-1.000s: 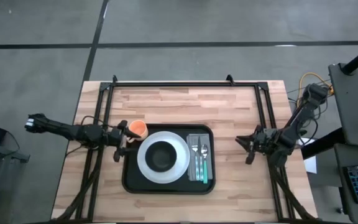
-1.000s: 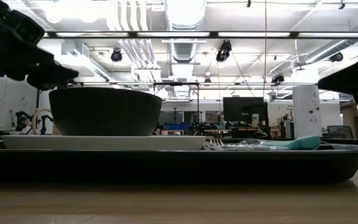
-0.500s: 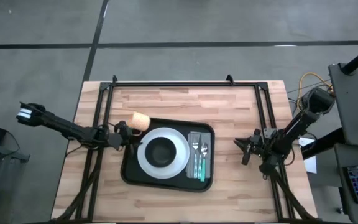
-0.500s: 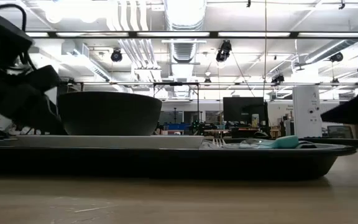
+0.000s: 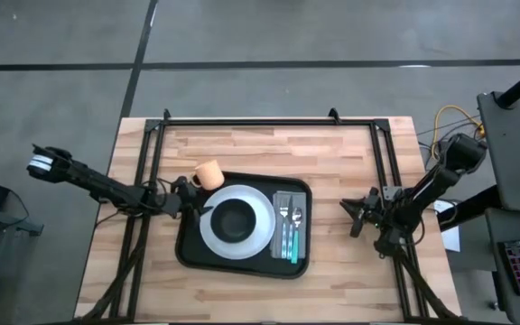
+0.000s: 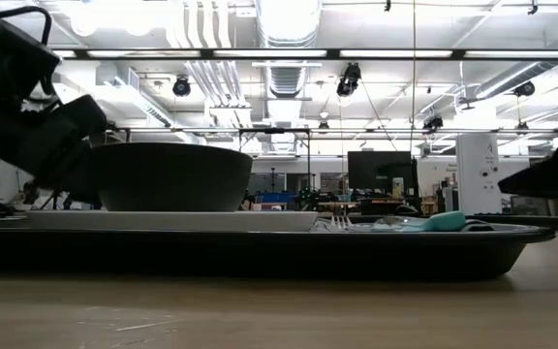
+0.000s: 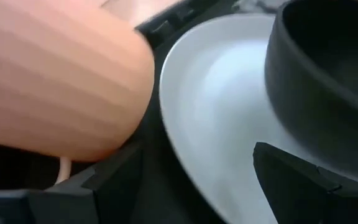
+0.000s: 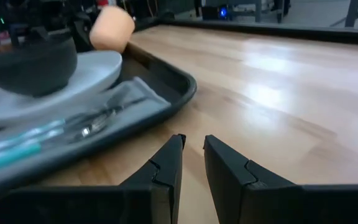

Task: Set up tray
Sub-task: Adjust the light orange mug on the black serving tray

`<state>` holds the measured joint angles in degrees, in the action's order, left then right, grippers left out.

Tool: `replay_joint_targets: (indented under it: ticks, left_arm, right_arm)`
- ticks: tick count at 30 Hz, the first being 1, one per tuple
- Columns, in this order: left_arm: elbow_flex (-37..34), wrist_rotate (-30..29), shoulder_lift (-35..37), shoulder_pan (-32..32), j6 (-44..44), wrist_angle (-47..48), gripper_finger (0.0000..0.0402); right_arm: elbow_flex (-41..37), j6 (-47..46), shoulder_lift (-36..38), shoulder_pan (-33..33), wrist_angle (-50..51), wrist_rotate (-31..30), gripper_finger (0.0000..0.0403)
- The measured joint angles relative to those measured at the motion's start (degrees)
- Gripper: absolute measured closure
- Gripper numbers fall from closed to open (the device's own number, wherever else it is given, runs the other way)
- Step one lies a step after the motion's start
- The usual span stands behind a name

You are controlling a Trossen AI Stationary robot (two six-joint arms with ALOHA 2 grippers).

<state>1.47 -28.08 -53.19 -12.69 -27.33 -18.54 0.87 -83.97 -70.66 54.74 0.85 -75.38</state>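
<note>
The left gripper point(image 5: 190, 193), spread wide, holds an orange cup point(image 5: 208, 174) over the tray point(image 5: 190, 262) corner. Released there, it could roll off. The right gripper point(image 5: 350, 217) waits, nearly pressed together.

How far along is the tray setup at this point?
Mostly done: the black tray already carries the white plate with the dark bowl on it, and cutlery on a grey napkin. In hand: the left gripper holds the orange cup at the tray's far left corner. Left: setting the cup down. The right gripper waits beside the tray, jaws nearly shut.
</note>
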Motion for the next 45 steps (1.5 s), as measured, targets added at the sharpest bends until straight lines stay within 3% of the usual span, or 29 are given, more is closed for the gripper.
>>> replay_joint_targets:
  ticks: [7, 18, 24, 28, 33, 41, 45]
  left_arm:
    - [2.2, 2.3, 3.3, 0.0, 0.0, 0.4, 0.0121]
    - [8.8, 2.5, 10.2, 0.0, 6.4, 7.1, 0.0121]
    - [17.1, 2.5, 14.7, 0.0, 9.0, 19.4, 0.0121]
    - [22.2, 2.6, 17.7, -0.1, 9.4, 26.6, 0.0121]
    - [23.1, 3.0, 21.9, -0.1, 11.6, 27.0, 0.0121]
    - [17.8, 7.0, 29.6, -0.1, 12.5, 23.0, 0.0121]
    - [14.4, 7.2, 34.5, -0.1, 12.5, 20.9, 0.0121]
  right_arm:
    - [2.0, 9.6, 6.4, 0.0, -0.1, -2.1, 0.0344]
    - [14.7, 49.7, 20.5, 0.0, -0.1, -2.7, 0.0344]
    - [21.4, 64.5, 24.7, 0.0, 0.3, -2.8, 0.0344]
    - [24.1, 69.3, 26.2, 0.0, 0.3, -2.8, 0.0344]
    - [26.3, 70.9, 28.3, 0.0, 0.3, -2.8, 0.0344]
    - [28.2, 79.3, 33.8, 0.0, 0.4, -3.1, 0.0344]
    - [29.6, 79.3, 35.3, 0.0, 0.4, -3.1, 0.0344]
